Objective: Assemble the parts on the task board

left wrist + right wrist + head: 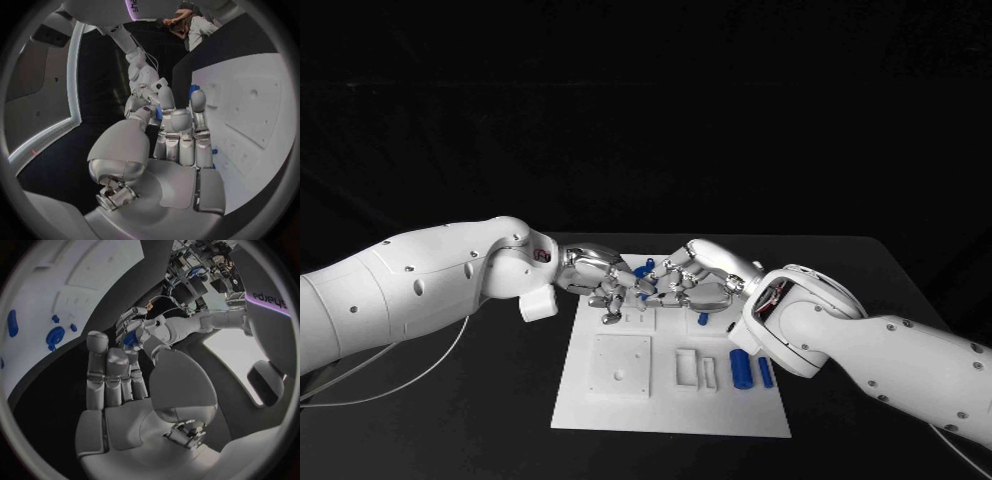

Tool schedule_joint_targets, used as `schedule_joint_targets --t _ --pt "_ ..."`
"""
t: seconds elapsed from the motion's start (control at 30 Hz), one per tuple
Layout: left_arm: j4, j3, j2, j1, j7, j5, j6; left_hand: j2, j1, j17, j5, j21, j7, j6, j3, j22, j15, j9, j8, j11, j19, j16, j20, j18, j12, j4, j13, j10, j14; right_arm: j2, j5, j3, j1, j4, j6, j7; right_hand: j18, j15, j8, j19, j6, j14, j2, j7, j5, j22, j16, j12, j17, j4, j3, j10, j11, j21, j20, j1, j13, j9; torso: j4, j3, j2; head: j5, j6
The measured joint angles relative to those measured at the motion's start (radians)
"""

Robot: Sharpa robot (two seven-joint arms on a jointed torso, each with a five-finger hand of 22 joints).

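Both hands meet over the far edge of the task board (672, 415), a blue part between them.

Left hand (600, 283) & right hand (697, 283) sit fingertip to fingertip above the board's far edge. A small blue part (643, 270) is pinched up there; it looks held by the left hand's fingers (164, 100), right hand's fingertips close against it, can't tell if that one grips too. Two blue parts (740, 369) lie side by side nr the board's right edge, a smaller blue piece (702, 320) just beyond them. Board lies mid black table (488, 420).
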Motion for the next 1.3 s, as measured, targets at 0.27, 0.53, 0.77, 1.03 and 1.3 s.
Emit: schedule_joint_targets --t 0.27,0.53,0.77,1.03,1.3 --pt "0.0 0.0 -0.001 0.0 -0.001 0.005 0.003 0.0 0.0 0.0 0.002 0.0 0.0 0.0 0.002 0.0 0.0 -0.001 0.0 0.0 0.0 0.0 0.0 0.0 0.0 0.002 0.0 0.0 0.0 0.0 -0.008 0.0 0.0 -0.002 -0.008 0.004 0.0 0.0 0.0 0.002 0.015 0.0 0.003 -0.007 0.0 0.0 0.0 0.0 0.003 0.006 -0.035 0.002 -0.005 0.0 -0.002 0.003 0.0 0.0 0.0 -0.0001 0.0 0.0 0.0" --pt "0.0 0.0 -0.001 0.0 -0.007 0.015 0.003 0.0 0.0 -0.002 0.0 -0.007 0.0 0.0 0.007 0.0 0.004 -0.016 0.0 0.0 0.0 -0.007 0.0 -0.001 -0.016 0.007 -0.004 0.0 -0.003 0.001 -0.012 0.0 0.0 -0.003 -0.014 0.004 0.0 -0.003 -0.001 -0.002 0.026 0.003 0.005 -0.007 0.012 0.0 0.0 0.0 0.008 0.016 -0.066 0.006 -0.008 0.006 -0.005 0.006 0.006 0.001 0.0 -0.0008 0.0 -0.001 0.001" --pt "0.001 -0.001 -0.003 0.0 -0.015 0.026 -0.005 0.013 0.024 -0.016 -0.112 -0.027 -0.002 -0.002 0.006 0.0 0.004 -0.174 0.0 0.003 -0.004 -0.027 0.004 -0.001 -0.042 0.006 -0.014 -0.002 -0.003 0.001 -0.017 0.001 0.0 -0.005 -0.017 0.0 0.0 -0.003 -0.003 -0.002 0.031 0.003 0.008 -0.008 0.024 0.0 0.0 0.007 0.011 0.024 -0.085 0.011 -0.013 0.012 -0.005 0.008 0.016 0.001 0.0 -0.0009 0.0 0.0 0.002" --pt "0.003 -0.001 -0.004 -0.001 -0.023 0.04 -0.024 0.007 0.037 -0.023 -0.189 -0.042 -0.003 -0.003 -0.012 0.0 0.004 -0.274 0.0 0.003 0.0 -0.032 0.008 0.0 -0.056 -0.012 -0.02 -0.002 -0.003 0.001 -0.023 0.001 0.0 -0.006 -0.022 -0.009 0.0 -0.008 0.0 -0.002 0.04 0.008 0.019 -0.011 0.029 0.0 0.0 0.007 0.016 0.026 -0.101 0.024 -0.019 0.02 -0.012 -0.003 0.024 0.001 0.0007 -0.0009 0.0 0.001 0.001" --pt "0.004 -0.001 -0.005 -0.001 -0.036 0.051 -0.044 -0.014 0.045 -0.029 -0.31 -0.058 0.003 -0.031 -0.085 0.0 0.011 -0.502 0.004 0.006 0.009 -0.038 0.016 0.001 -0.072 0.044 -0.024 -0.006 -0.003 0.0 -0.029 0.001 -0.001 -0.009 -0.026 -0.023 -0.001 -0.008 0.0 -0.002 0.04 0.008 0.027 -0.011 0.033 0.0 0.004 0.007 0.019 0.031 -0.108 0.026 -0.02 0.026 -0.012 -0.002 0.027 0.001 0.0 -0.0006 0.0 0.002 -0.001"
